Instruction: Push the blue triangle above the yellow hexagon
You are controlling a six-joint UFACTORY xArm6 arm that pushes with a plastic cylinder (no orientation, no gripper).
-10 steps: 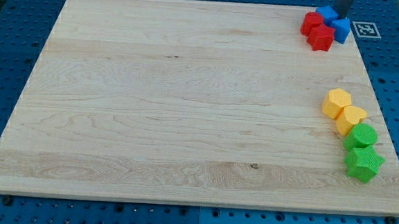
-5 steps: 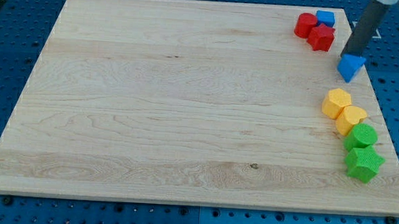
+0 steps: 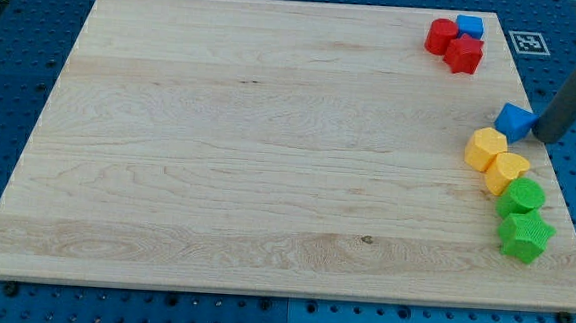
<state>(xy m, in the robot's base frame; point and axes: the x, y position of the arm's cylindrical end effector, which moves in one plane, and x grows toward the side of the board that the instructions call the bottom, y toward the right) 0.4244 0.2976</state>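
The blue triangle (image 3: 514, 119) lies near the board's right edge, just above and right of the upper yellow hexagon-like block (image 3: 486, 150), nearly touching it. A second yellow block (image 3: 508, 173) sits right below that one. My tip (image 3: 547, 135) is at the triangle's right side, close to it, at the board's right edge; the dark rod leans up to the view's top right.
Two red blocks (image 3: 441, 37) (image 3: 465, 55) and a blue block (image 3: 470, 26) cluster at the top right corner. A green round block (image 3: 521, 197) and a green star block (image 3: 525, 236) continue the chain below the yellow ones. A marker tag (image 3: 528, 42) lies off the board.
The blue triangle has been pushed from the red and blue cluster down along the right edge to the yellow blocks. My tip moved down and to its right side.
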